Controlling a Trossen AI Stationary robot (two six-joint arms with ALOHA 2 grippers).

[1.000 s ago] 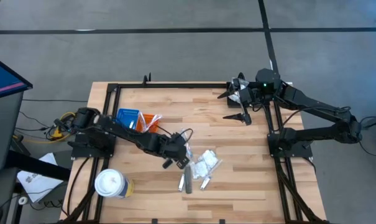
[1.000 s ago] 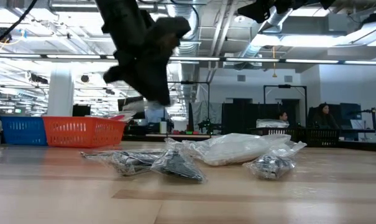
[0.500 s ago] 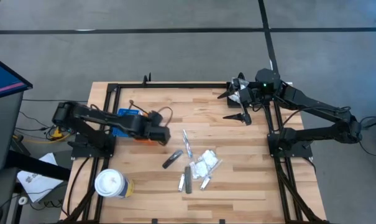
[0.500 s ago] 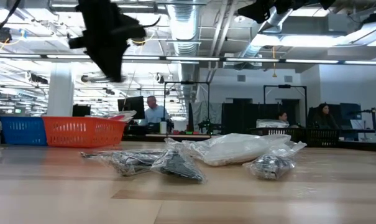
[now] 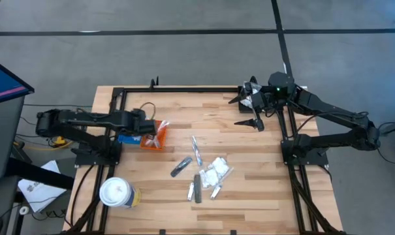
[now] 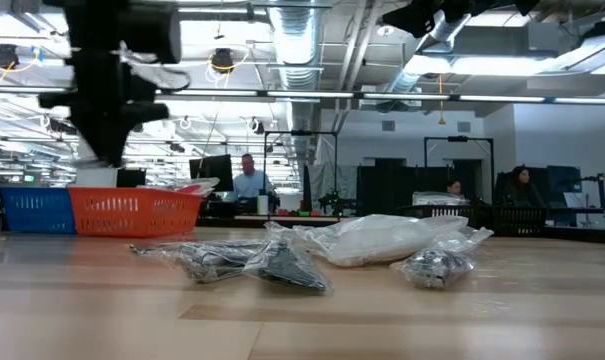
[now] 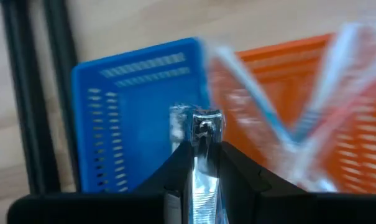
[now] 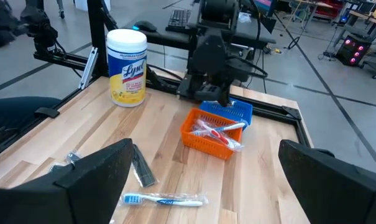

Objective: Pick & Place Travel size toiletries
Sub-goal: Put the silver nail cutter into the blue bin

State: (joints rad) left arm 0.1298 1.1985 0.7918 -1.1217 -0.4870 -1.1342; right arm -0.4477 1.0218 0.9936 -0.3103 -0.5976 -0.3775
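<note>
My left gripper (image 5: 142, 124) (image 7: 201, 163) hangs over the blue tray (image 5: 128, 123) (image 7: 135, 112), shut on a small silvery toiletry item in a clear wrap (image 7: 203, 130). Beside it, the orange tray (image 5: 153, 136) (image 8: 211, 134) holds toothbrush packets (image 7: 281, 118). More toiletries lie flat mid-table: a dark stick (image 5: 181, 166), a clear packet (image 5: 196, 151), white packets (image 5: 215, 171) and grey sticks (image 5: 196, 186). My right gripper (image 5: 248, 111) (image 8: 206, 186) waits open, raised at the far right. My left gripper pinches the silvery item between its two fingers, along the item's length; its free end (image 7: 206, 122) sticks out past the fingertips. The fingers slant down from the table's left side. The item is lifted clear, above the blue tray.
A white lidded wipes tub (image 5: 115, 192) (image 8: 128, 59) stands near the front left corner. A black frame rail (image 5: 184, 89) runs along the far edge. In the low view the crinkly packets (image 6: 382, 238) lie in front of the trays (image 6: 137, 210).
My left gripper has risen off the pile of toiletries and swung toward the table's left and far edges, turning as it went, still shut on the silvery item, and now hangs over the blue tray. The dark stick it covered shows on the table.
</note>
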